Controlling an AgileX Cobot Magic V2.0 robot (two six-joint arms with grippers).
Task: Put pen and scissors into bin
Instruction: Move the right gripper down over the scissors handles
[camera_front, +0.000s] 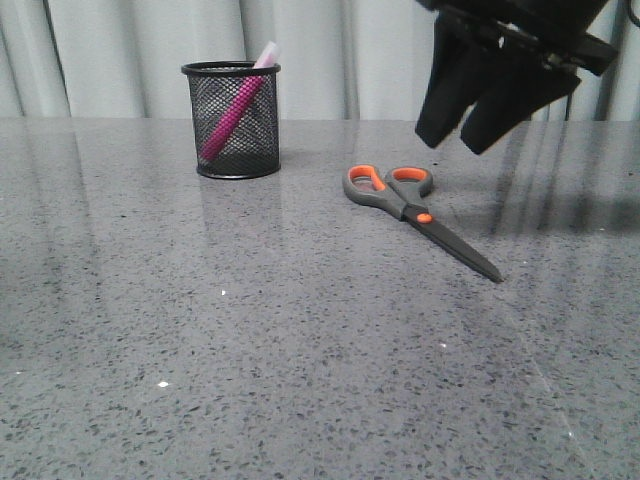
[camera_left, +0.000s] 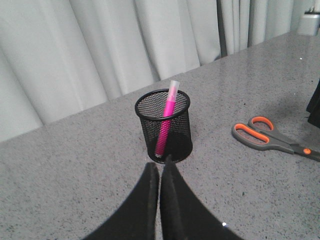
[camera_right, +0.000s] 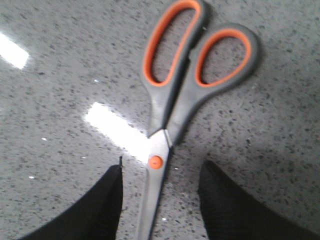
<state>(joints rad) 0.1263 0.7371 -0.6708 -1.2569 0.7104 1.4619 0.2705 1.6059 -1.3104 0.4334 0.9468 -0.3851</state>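
Scissors (camera_front: 415, 207) flat on table (camera_front: 300, 350), right of bin (camera_front: 232, 120); pen (camera_front: 232, 118) inside. Right gripper (camera_front: 468, 125) above scissors, jaws spread, empty; left gripper (camera_left: 159, 172) closed, empty.

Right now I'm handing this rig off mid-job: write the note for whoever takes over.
Left hand: shut, empty, high above the table, back from the bin.
Right hand: open, above the scissors, fingers either side of the pivot in its wrist view, not gripping.
Done: pen stands leaning in the bin, cap up.
Left: scissors lie flat and closed on the table, right of the bin; grasp them and put them in the bin.
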